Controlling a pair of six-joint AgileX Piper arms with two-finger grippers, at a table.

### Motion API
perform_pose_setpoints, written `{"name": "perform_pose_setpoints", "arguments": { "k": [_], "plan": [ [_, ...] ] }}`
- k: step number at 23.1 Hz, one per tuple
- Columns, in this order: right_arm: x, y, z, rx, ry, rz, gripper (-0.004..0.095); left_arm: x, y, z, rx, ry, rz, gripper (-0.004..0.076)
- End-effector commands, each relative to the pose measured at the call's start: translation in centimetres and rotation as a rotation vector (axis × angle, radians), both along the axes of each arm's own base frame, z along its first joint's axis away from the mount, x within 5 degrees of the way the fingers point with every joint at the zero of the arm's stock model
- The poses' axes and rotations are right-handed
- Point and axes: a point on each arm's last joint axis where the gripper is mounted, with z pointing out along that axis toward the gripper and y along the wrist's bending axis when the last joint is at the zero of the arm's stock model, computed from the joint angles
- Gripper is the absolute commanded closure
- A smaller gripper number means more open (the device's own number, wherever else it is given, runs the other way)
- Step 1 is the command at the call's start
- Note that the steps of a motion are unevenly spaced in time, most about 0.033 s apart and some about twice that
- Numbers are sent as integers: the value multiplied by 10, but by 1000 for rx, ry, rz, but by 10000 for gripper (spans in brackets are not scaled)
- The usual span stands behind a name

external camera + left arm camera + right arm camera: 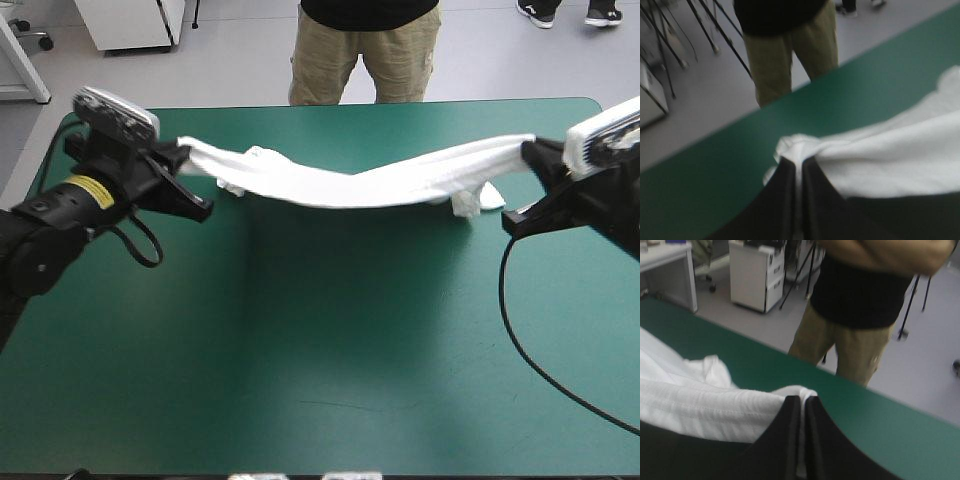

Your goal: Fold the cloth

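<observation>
1. The T-shirt (360, 185) is hanging as a long white band between the two grippers over the far part of the teal-green table (300, 350), sagging in the middle
2. The left gripper (183, 155) is pinching one end near the far left corner, its black fingers all but closed on the cloth
3. The right gripper (527, 152) is clamping the other end near the right edge in the same way, with a small fold dangling just beside it
</observation>
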Motion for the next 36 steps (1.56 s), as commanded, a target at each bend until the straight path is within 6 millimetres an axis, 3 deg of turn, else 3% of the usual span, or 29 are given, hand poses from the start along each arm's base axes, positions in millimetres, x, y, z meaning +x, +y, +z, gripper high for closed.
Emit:
{"name": "perform_pose_setpoints", "arguments": {
  "k": [1, 7, 8, 10, 13, 16, 17, 18, 19, 20, 23, 24, 28, 32, 36],
  "plan": [
    [-36, -7, 58, 40, -298, -8, 925, -33, 15, 73, -56, -317, -9, 733],
    [-88, -18, 110, 71, -549, -20, 925, -78, 35, 144, -150, -621, -1, 733],
    [-102, -21, 121, 75, -606, -28, 925, -94, 42, 162, -193, -719, 0, 733],
    [-115, -24, 130, 74, -657, -40, 925, -108, 48, 175, -229, -804, 2, 733],
    [-112, -25, 130, 65, -651, -59, 925, -107, 48, 176, -239, -803, 1, 733],
    [-71, -17, 121, 52, -505, -51, 925, -76, 33, 161, -199, -722, -2, 733],
    [-42, -12, 114, 40, -425, -46, 925, -56, 25, 153, -161, -689, 7, 733],
    [-26, -9, 110, 38, -391, -45, 925, -45, 21, 149, -134, -675, 15, 733],
    [2, -4, 105, 35, -359, -48, 925, -20, 10, 140, -88, -670, 26, 733],
    [18, -1, 103, 39, -355, -53, 925, -10, 6, 138, -74, -676, 29, 733],
    [88, 7, 95, 67, -427, -100, 925, 52, -17, 124, -6, -821, 38, 733],
    [103, 9, 95, 78, -465, -114, 925, 68, -19, 122, -40, -887, 32, 733],
    [129, 11, 97, 102, -554, -138, 925, 98, -7, 117, -205, -1017, 38, 733],
    [143, 13, 104, 91, -635, -155, 925, 130, 23, 108, -277, -1030, 123, 733],
    [152, 14, 100, 84, -613, -152, 925, 138, 27, 103, -269, -1024, 138, 733]
  ]
}}
